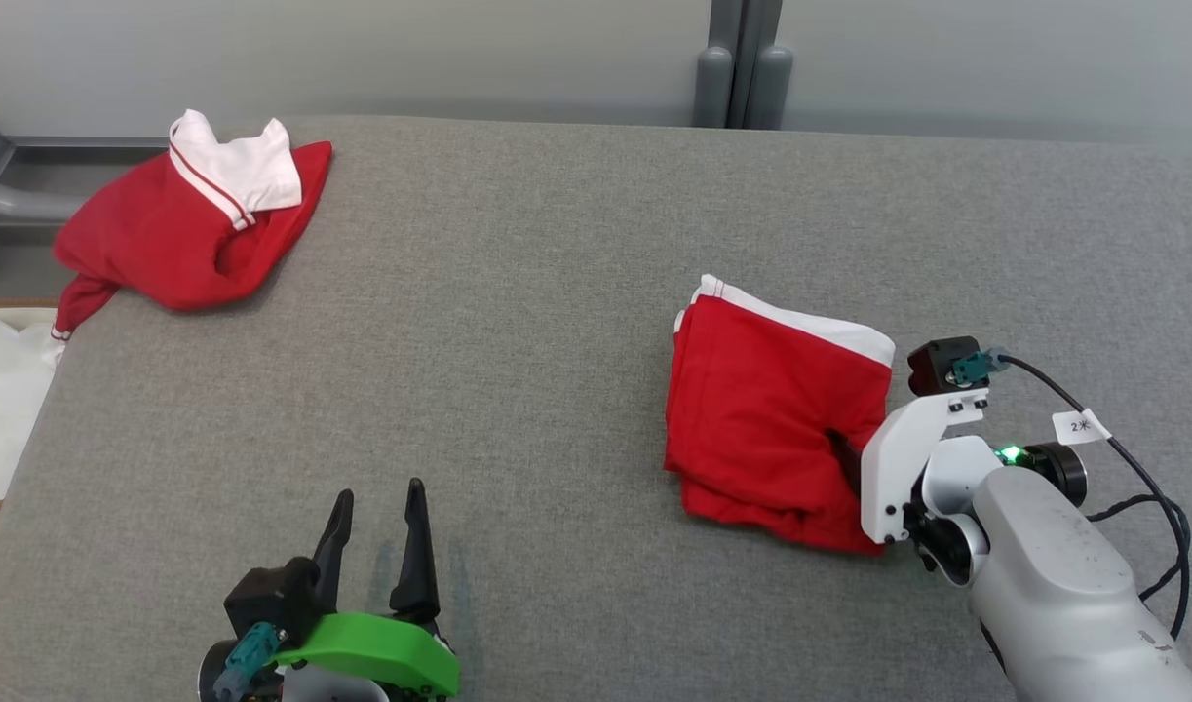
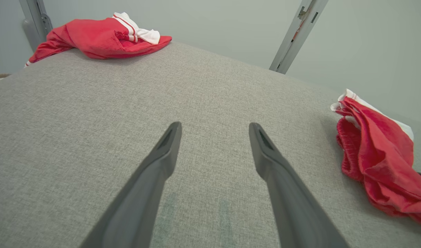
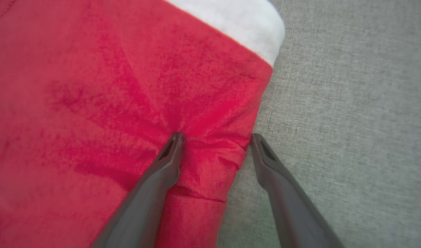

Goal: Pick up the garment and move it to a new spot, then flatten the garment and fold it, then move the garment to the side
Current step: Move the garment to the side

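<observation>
A folded red garment (image 1: 761, 409) with a white band lies on the right half of the grey table (image 1: 518, 322); it also appears at the right edge of the left wrist view (image 2: 379, 151). My right gripper (image 3: 215, 137) is open and straddles the garment's (image 3: 127, 86) right edge. One fingertip (image 3: 174, 141) presses into the red cloth and the other rests on the table just beside it. In the head view that arm's wrist covers the garment's near right corner. My left gripper (image 1: 379, 497) (image 2: 213, 127) stands open over bare table at the front left, holding nothing.
A second red and white garment (image 1: 186, 224) (image 2: 100, 38) lies crumpled at the table's far left corner, one sleeve hanging over the edge. Something white (image 1: 1, 390) sits beyond the left edge. A grey post (image 1: 742, 68) stands behind the table.
</observation>
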You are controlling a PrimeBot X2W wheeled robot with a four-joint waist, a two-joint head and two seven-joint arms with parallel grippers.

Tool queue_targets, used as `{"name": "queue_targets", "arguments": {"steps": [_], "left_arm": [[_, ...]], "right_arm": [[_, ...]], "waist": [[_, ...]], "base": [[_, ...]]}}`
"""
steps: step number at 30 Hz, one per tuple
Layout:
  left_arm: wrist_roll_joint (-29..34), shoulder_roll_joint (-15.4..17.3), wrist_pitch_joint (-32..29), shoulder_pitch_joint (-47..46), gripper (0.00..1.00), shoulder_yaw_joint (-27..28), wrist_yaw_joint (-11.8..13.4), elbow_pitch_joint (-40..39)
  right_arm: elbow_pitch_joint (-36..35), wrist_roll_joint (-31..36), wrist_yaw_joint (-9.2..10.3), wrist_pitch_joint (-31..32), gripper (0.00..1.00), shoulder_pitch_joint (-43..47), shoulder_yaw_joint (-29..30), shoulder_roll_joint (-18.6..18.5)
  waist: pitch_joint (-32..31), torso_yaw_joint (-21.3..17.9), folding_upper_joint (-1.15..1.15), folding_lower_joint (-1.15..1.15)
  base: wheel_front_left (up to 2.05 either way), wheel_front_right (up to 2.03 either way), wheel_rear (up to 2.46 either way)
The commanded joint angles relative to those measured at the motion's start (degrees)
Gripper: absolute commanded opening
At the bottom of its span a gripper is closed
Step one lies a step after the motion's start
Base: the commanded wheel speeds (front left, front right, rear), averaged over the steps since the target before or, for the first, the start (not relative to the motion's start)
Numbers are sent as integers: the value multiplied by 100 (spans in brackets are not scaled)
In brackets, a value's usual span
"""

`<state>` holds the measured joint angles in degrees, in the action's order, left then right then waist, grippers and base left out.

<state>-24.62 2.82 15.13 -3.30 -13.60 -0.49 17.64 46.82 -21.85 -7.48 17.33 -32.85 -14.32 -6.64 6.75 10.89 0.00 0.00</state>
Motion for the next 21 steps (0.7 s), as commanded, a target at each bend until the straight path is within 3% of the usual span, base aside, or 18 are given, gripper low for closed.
{"name": "queue_targets", "arguments": {"steps": [1, 2, 12, 21], "left_arm": [[31, 14, 1, -99, 100, -1, -11, 13], [40, 14, 1, -110, 100, 0, -15, 15], [124, 14, 1, -173, 100, -22, -50, -32], [9, 14, 1, -359, 100, -126, -119, -242]], "right_arm": [[127, -47, -1, 47, 19, 61, -96, 28], [144, -88, -1, 25, 0, 48, -125, 33], [111, -209, 4, -600, 0, -313, -288, -163], [-184, -154, 3, -797, 0, -605, -488, -751]], "waist": [[26, -17, 0, 0], [39, -28, 0, 0], [129, -356, 0, 0], [308, -1180, 0, 0]], "base": [[0, 0, 0], [0, 0, 0], [0, 0, 0], [0, 0, 0]]}}
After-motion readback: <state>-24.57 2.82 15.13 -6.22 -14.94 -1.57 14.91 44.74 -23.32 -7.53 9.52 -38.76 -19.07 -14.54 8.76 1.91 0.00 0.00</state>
